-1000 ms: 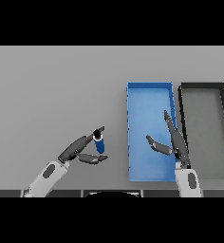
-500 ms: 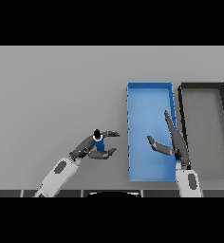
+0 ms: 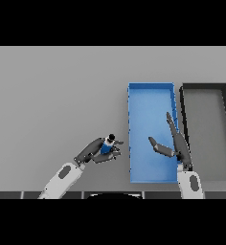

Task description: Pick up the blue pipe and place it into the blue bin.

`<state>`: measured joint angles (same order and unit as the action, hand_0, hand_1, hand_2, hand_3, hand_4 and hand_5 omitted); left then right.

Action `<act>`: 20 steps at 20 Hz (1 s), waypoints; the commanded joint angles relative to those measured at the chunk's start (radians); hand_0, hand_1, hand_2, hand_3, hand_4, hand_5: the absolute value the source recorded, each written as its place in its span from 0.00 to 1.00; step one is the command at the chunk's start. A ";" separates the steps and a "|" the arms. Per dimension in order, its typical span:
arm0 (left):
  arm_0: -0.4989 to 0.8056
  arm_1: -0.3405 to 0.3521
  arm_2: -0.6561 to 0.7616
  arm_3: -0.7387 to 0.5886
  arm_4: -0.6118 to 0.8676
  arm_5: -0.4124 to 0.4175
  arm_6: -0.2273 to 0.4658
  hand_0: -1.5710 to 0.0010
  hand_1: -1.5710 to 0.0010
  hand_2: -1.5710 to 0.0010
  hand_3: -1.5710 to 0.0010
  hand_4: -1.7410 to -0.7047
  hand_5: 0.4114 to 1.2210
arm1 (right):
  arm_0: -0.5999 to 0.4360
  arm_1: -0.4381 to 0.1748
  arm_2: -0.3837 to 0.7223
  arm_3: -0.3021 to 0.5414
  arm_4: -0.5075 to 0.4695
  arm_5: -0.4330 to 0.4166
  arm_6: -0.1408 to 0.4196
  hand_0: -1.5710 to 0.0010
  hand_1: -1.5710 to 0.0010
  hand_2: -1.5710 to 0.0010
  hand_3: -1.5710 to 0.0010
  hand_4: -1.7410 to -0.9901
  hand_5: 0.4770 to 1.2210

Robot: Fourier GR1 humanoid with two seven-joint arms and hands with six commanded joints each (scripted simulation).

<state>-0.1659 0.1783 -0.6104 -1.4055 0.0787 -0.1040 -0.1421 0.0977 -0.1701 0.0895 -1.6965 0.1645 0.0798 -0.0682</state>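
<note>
left hand point(image 3: 96, 150) curled round the blue pipe point(image 3: 106, 147), near the table's point(image 3: 57, 95) front edge, just left of the blue bin's point(image 3: 151, 93) left wall. pipe looks short, stiff and light, likely smooth (could slip); a grip round the blue middle, dark end cap left free, seems best. right hand point(image 3: 175, 143) hangs over the bin's front right part, fingers straight, holding nothing. dark bin point(image 3: 203, 87) sits beside it.

No text, label, brand, number or sign can be read on anything here.
</note>
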 commanded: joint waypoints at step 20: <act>-0.062 -0.079 0.042 -0.178 -0.030 -0.064 0.070 0.00 0.00 0.00 0.00 0.26 1.00 | 0.098 0.041 0.018 -0.054 0.065 -0.076 -0.027 1.00 1.00 1.00 1.00 0.82 0.14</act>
<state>-0.2278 0.0995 -0.5675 -1.5834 0.0479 -0.1691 -0.0727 0.1977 -0.1282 0.1080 -1.7502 0.2301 0.0048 -0.1003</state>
